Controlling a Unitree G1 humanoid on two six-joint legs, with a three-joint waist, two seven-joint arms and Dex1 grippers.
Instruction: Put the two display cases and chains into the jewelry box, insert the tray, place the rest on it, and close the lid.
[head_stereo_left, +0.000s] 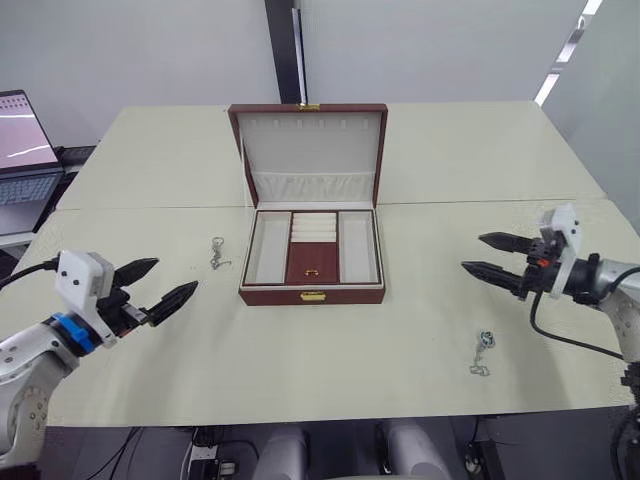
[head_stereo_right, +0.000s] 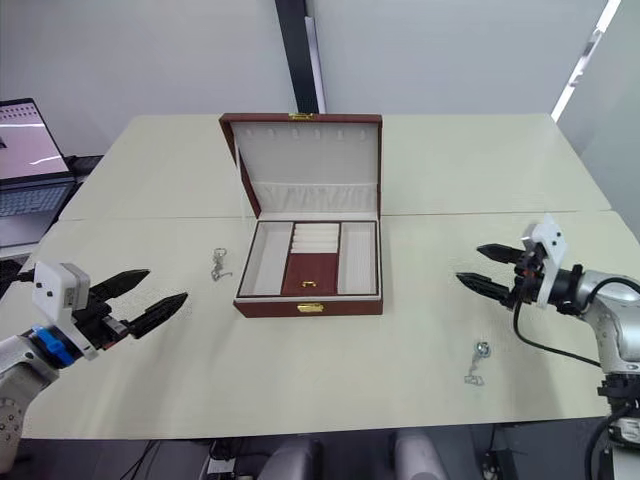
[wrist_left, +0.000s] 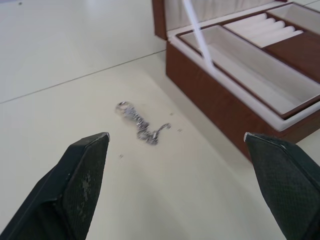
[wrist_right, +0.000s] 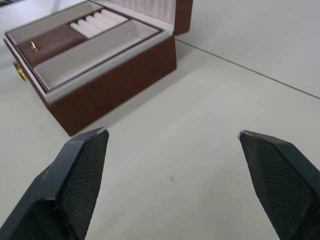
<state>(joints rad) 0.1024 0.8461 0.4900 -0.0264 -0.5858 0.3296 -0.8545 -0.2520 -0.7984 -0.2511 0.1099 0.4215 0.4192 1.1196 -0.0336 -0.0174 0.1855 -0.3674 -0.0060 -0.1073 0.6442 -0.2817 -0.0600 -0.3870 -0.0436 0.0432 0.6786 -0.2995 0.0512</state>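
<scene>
Box (head_stereo_left: 312, 292) sits mid-table, lid (head_stereo_left: 310, 152) up, tray (head_stereo_left: 312, 248) already seated, so we judge the two chains belong on it. One chain (head_stereo_left: 218, 252) lies left, another (head_stereo_left: 481, 355) right. Our left gripper (head_stereo_left: 158, 285) and right gripper (head_stereo_left: 495, 256) hover spread, empty, flanking it.

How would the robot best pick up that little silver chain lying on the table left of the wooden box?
Probably from straight above. The thin silver chain lies flat on the cream table, apart from the reddish-brown wooden jewelry box, so nothing offers a side grip. The open left gripper could pinch across its bunched middle links.
</scene>
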